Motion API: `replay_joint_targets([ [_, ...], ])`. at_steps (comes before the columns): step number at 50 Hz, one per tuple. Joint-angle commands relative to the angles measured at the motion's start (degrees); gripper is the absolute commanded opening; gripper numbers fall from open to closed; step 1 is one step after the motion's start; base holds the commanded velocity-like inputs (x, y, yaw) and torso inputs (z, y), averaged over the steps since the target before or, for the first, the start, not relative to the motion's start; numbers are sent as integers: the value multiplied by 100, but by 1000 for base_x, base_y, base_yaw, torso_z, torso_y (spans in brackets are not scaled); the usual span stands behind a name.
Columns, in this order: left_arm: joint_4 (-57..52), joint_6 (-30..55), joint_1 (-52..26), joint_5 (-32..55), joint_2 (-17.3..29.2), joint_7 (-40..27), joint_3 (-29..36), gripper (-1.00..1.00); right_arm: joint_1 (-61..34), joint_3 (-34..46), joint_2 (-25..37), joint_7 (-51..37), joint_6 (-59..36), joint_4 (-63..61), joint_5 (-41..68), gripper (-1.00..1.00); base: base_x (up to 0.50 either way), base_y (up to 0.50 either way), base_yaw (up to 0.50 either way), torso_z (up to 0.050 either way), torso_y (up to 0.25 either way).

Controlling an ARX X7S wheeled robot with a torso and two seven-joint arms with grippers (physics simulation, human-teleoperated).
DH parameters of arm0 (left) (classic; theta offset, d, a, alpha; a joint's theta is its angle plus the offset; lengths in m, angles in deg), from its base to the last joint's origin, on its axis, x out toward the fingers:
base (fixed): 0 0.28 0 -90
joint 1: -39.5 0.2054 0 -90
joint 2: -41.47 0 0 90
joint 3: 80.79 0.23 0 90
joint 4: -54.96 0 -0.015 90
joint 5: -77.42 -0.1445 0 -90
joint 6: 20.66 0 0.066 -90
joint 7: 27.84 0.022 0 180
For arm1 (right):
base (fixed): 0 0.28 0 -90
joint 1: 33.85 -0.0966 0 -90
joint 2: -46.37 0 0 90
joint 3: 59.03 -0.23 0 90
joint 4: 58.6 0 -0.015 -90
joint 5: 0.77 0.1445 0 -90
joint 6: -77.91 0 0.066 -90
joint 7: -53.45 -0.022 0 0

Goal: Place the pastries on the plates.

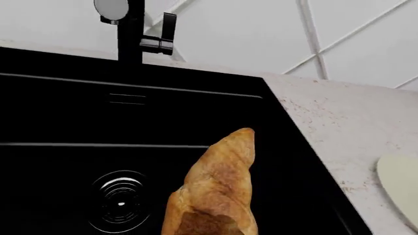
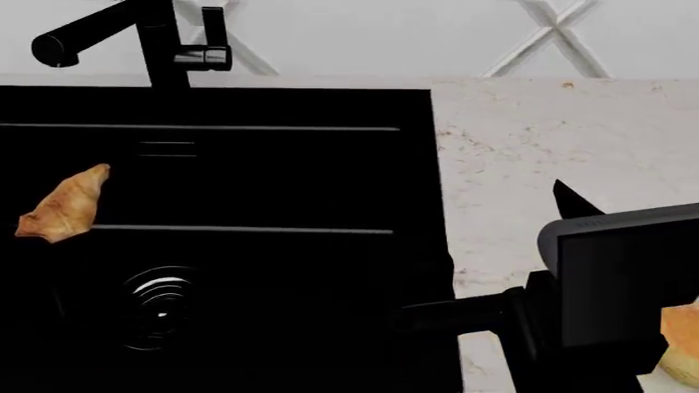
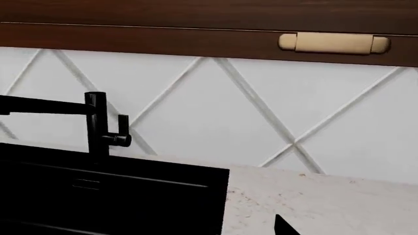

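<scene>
The golden-brown croissant (image 1: pixel 216 188) fills the near middle of the left wrist view, right at my left gripper's jaws, whose fingers do not show. In the head view the croissant (image 2: pixel 64 205) hangs over the left part of the black sink (image 2: pixel 273 164), and my left arm is lost against the black. A pale cream plate (image 1: pixel 402 188) shows its edge on the counter beside the sink. Over the counter, one fingertip (image 3: pixel 285 226) of my right gripper (image 2: pixel 570 201) stands well off centre, with nothing held. A slice of the bun (image 2: pixel 685 354) peeks out behind my right arm.
A black faucet (image 2: pixel 153 45) stands behind the sink, and a round drain (image 2: pixel 159 307) lies in its floor. The speckled counter (image 2: pixel 546 139) runs to the right of the sink. A tiled wall and a dark cabinet with a brass handle (image 3: pixel 334 43) rise behind.
</scene>
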Motion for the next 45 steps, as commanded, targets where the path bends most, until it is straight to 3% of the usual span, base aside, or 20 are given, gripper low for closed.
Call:
replay_joint_targets([
  [1,69,-64,9,-112,27,121,15,-100,-18,78,-41,25,33,64,-81,100,0,500,0,0,0],
  [16,-73,-201,98,188,192,-77,21,-100,188,-19,27,-80,80,-53,-10,100,0,500,0,0,0],
  [45,-40,-283,89,-23,228,97,93,-100,160,46,59,-78,95,-64,-41,100,-1,500,0,0,0],
])
